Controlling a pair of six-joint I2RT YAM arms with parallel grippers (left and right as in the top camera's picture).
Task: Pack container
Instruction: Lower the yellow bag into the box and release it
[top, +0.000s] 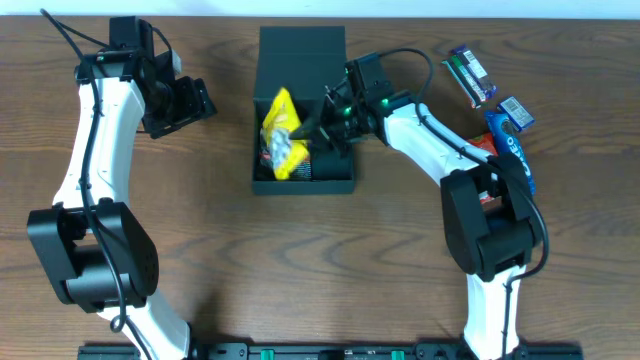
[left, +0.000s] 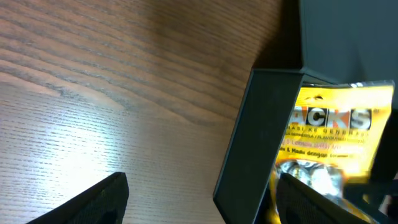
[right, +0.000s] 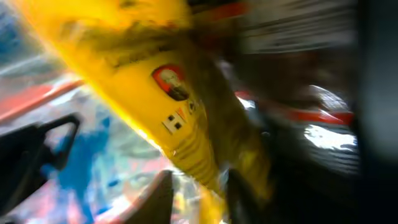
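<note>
The dark teal container (top: 304, 184) stands open at the table's middle, its lid (top: 300, 45) flipped back. A yellow snack packet (top: 281, 132) stands tilted inside it over other packets. My right gripper (top: 318, 128) reaches into the container from the right and is opening at the yellow packet's edge (right: 155, 81); its fingers (right: 202, 199) are parting by the packet in the blurred right wrist view. My left gripper (top: 186, 104) is open and empty, hovering left of the container. In the left wrist view its jaws (left: 205, 186) are spread wide, with the container's wall (left: 255, 143) and the yellow packet (left: 336, 130) ahead.
Loose snacks lie on the table at the right: a dark packet (top: 470, 75), a blue packet (top: 512, 112), a longer blue packet (top: 517, 158) and a red one (top: 485, 146) beside the right arm. Bare wood (top: 220, 250) lies to the left and front.
</note>
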